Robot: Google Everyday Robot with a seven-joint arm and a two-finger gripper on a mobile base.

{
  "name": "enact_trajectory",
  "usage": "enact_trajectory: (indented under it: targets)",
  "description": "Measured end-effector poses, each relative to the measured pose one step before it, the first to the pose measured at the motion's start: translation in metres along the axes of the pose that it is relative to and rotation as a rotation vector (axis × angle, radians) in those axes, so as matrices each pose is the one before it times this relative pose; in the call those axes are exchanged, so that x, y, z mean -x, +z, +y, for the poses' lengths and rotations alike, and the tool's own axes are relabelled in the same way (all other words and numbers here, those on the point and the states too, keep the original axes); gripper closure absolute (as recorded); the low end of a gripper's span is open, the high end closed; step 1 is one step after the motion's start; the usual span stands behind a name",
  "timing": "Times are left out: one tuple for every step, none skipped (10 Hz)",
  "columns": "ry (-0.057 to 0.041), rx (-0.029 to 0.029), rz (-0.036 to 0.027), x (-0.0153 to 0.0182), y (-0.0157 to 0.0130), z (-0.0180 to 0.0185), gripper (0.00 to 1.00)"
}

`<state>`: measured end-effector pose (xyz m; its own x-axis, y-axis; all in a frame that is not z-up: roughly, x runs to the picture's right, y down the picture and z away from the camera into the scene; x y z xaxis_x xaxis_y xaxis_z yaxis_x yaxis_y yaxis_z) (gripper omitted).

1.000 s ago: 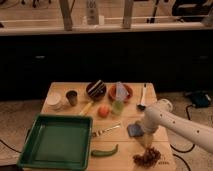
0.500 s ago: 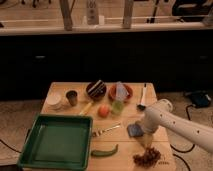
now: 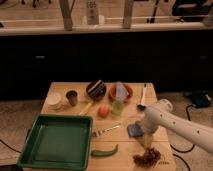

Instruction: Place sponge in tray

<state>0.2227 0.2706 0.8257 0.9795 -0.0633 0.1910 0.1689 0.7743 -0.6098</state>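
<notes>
The blue-grey sponge (image 3: 134,130) lies on the wooden table (image 3: 60,90), right of centre, partly covered by my arm. The large green tray (image 3: 59,142) sits at the table's front left, with nothing in it. My gripper (image 3: 144,141) points down at the right edge of the sponge, at the end of the white arm (image 3: 175,125) that comes in from the right.
At the back stand a white cup (image 3: 54,100), a dark cup (image 3: 72,97), a dark bowl (image 3: 96,89), an orange bowl (image 3: 121,92) and a spatula (image 3: 142,97). A peach (image 3: 103,111), a fork (image 3: 106,131), a green pepper (image 3: 104,151) and grapes (image 3: 147,157) lie nearby.
</notes>
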Motion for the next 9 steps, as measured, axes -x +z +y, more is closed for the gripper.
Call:
enact_trajectory:
  targets:
    - [-0.00048,0.00043,-0.00036,0.00045,-0.00048,-0.00009,0.20]
    - [0.00018,0.00016,-0.00005,-0.00001,-0.00019,0.00015,0.20]
    - [-0.01028,-0.00046,0.00662,0.00171,-0.00111,0.00068,0.20]
    - [-0.00844,0.00012,0.00165,0.00307,-0.00076,-0.00003,0.20]
    - [-0.01135,-0.00129,0.00407,0.00280,-0.00027,-0.00093,0.20]
    - [-0.00908,-0.00094,0.00210,0.00279,-0.00046,-0.00063,0.20]
    - [-0.00617,-0.00118,0.00095,0.00192,-0.00044,-0.00003,0.20]
    - [-0.00465,-0.00220,0.00197,0.00083,-0.00098,-0.00020,0.20]
    - [-0.00247,-0.00205,0.00015,0.00074,-0.00059,0.00011,0.23]
